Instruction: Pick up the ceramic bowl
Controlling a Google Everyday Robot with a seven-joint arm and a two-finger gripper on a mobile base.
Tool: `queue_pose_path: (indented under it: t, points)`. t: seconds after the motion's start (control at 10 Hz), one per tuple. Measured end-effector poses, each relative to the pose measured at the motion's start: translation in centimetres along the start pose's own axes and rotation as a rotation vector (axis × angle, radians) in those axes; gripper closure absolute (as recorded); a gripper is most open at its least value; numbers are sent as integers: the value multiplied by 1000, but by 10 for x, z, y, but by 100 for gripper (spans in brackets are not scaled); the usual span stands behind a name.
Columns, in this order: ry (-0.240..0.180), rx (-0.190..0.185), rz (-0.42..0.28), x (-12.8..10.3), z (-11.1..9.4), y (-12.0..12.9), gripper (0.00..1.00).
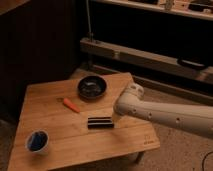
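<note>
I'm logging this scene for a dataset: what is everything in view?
ceramic bowl: one, black with a speckled grey-blue inside, far middle of the table
carrot: one, orange, left of and nearer than the bowl
flat bar: one, black, middle of the table
cup: one, white with a blue inside, near left corner
table: one, light wood, low
shelving: one, pale metal, behind the table
arm: one, white, from the right edge over the table
gripper: one, white, low by the bar's right end, apart from the bowl
</note>
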Motion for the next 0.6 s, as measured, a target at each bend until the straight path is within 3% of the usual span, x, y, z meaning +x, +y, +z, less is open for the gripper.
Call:
queue_pose_path:
  t: [0.3,0.4,0.5,0.6]
  points:
    - [-6,5,10,-1,1,2,20]
    - [-24,7,59,-5,2,7,20]
    - [-49,9,146,-8,3,13,20]
    - [-91,10,306,-10,3,21,20]
